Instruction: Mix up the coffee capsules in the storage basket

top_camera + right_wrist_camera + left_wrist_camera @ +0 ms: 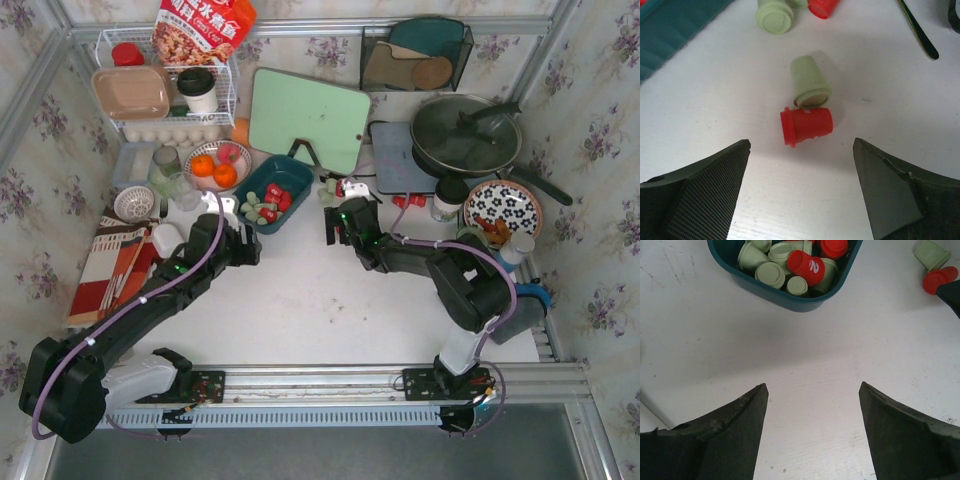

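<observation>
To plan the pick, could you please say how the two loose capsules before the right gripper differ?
The red capsule is bright red, the green capsule pale green. The red one lies crosswise, rim left; the green one's wide end faces the camera. Both lie on the table, touching.

You have bright, even light across the white surface (300, 300). In your right wrist view the coffee capsules (807, 122) cast soft, faint shadows; in the left, the storage basket (785, 295) dims the surface just beside it. Both close views are sharp.
</observation>
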You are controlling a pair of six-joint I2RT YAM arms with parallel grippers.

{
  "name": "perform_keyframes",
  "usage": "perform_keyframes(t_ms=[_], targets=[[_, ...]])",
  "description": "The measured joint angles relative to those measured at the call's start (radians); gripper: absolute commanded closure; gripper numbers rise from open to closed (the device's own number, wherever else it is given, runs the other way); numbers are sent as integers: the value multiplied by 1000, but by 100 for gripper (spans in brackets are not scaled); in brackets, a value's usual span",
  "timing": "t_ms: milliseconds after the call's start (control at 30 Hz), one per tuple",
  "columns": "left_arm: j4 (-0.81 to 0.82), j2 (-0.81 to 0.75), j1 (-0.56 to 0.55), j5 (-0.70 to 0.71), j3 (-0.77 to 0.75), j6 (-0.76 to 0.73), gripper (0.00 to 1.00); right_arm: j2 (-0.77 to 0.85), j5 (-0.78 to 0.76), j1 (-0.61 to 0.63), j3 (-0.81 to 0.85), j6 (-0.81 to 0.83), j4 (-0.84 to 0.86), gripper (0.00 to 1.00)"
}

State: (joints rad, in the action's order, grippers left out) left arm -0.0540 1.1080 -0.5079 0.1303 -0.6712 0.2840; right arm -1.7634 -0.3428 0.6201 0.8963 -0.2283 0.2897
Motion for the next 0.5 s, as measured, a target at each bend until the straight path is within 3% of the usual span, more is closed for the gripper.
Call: perform_keyframes(t_ms=[500], targets=[[0, -8, -1, -12, 0, 5, 24, -96, 119, -68, 31, 6, 56, 18]])
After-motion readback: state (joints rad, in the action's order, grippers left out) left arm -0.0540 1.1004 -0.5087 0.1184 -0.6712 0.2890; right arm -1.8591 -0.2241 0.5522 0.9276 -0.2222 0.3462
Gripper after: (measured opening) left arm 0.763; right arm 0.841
